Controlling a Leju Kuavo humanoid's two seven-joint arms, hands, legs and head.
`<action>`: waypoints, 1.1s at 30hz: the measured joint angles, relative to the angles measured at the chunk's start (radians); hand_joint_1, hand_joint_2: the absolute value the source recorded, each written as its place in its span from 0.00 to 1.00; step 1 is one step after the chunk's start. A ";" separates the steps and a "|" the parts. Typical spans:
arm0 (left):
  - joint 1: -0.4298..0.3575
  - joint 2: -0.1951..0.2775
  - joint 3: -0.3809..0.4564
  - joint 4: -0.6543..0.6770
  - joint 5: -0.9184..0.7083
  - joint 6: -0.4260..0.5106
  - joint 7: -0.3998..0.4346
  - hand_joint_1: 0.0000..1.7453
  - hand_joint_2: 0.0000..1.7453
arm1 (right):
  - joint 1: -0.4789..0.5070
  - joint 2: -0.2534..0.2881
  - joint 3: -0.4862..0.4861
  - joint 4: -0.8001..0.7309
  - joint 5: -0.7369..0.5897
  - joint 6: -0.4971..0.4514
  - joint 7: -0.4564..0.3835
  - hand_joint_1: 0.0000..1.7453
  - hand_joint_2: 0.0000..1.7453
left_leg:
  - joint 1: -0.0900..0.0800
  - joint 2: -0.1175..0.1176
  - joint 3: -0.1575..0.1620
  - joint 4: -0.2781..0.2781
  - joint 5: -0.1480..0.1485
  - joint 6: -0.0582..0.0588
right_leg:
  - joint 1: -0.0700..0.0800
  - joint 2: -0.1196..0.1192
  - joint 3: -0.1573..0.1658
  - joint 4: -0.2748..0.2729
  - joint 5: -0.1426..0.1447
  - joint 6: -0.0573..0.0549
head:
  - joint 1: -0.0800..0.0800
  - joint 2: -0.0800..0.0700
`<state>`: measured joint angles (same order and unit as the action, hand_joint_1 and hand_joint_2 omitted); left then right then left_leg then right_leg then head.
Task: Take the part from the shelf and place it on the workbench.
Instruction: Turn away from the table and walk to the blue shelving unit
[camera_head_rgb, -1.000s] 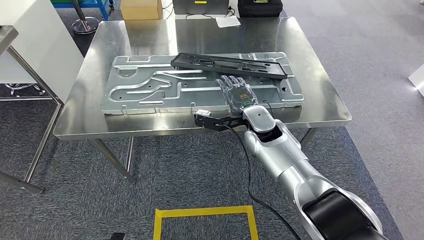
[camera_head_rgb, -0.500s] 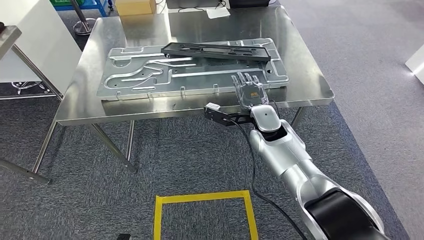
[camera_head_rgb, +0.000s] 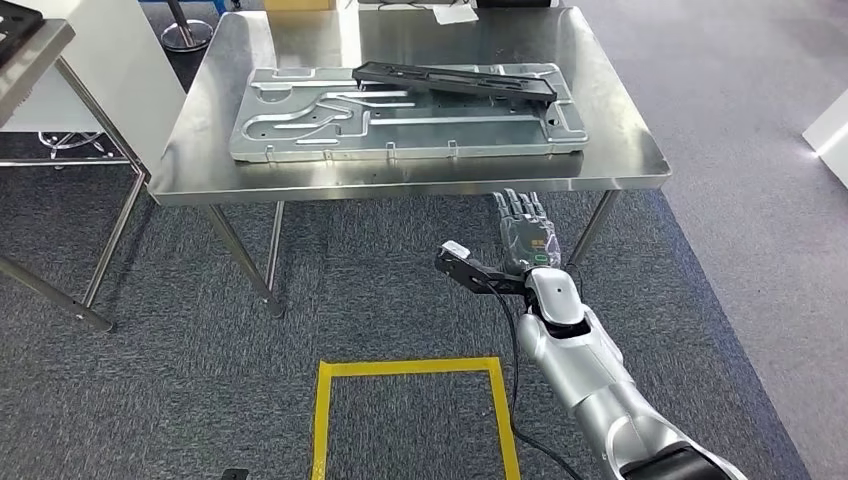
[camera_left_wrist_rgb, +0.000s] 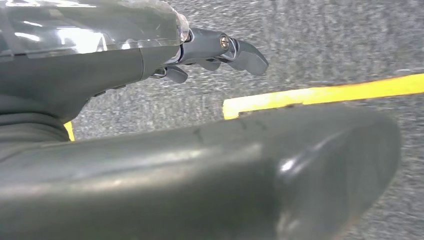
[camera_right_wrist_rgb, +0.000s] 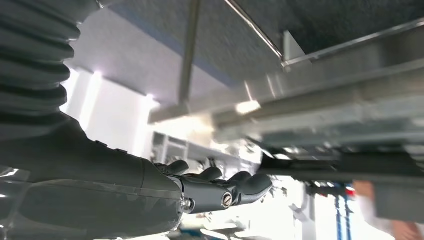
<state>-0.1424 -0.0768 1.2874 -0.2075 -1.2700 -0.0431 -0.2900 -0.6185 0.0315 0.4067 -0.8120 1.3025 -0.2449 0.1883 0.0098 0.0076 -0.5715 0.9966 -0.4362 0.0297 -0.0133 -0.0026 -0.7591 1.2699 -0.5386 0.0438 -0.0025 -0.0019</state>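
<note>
Behind right hand (camera_head_rgb: 524, 228), workbench (camera_head_rgb: 300, 178) leg cut off.

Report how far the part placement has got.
Done: the black part lies on the metal panel on the workbench. In hand: nothing; the right hand hangs open below the table edge, fingers spread. Left: apparently nothing.

Even bright overhead light, glare on steel workbench (camera_head_rgb: 400, 175) — right wrist view blurred, backlit

the right hand (camera_right_wrist_rgb: 150, 192) holds nothing, its dark fingers (camera_right_wrist_rgb: 240, 187) stretched out and slightly apart. ahead runs the blurred steel edge of the bench (camera_right_wrist_rgb: 325, 105), a black part (camera_right_wrist_rgb: 345, 165) against it.
</note>
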 joint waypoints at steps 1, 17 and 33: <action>0.002 0.000 0.001 0.000 0.000 0.000 -0.001 0.00 0.00 | 0.025 -0.002 -0.013 -0.009 -0.003 -0.005 -0.004 0.00 0.00 | 0.000 0.000 -0.016 0.002 0.011 -0.002 | -0.001 0.000 0.012 0.022 0.011 0.002 | 0.000 0.000; 0.028 -0.013 0.070 0.000 0.128 0.042 -0.029 0.00 0.00 | 0.446 0.042 -0.407 0.058 -0.442 -0.235 -0.408 0.00 0.00 | 0.003 -0.001 -0.108 0.299 -0.117 -0.058 | 0.013 -0.027 0.142 -0.266 0.117 -0.065 | -0.004 0.000; 0.030 -0.031 0.180 0.000 0.231 0.146 -0.029 0.00 0.00 | 0.592 0.031 -0.960 0.543 -0.706 -0.162 -0.003 0.00 0.00 | -0.004 -0.030 0.031 -0.017 -0.029 0.002 | -0.007 0.002 0.100 -0.043 -0.025 0.001 | -0.002 0.000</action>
<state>-0.1123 -0.1078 1.4675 -0.2079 -1.0389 0.1027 -0.3190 -0.0261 0.0624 -0.5534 -0.2686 0.5964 -0.4072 0.1851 0.0057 -0.0223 -0.5403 0.9796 -0.4651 0.0316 -0.0200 -0.0009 -0.6590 1.2268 -0.5636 0.0450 -0.0041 -0.0019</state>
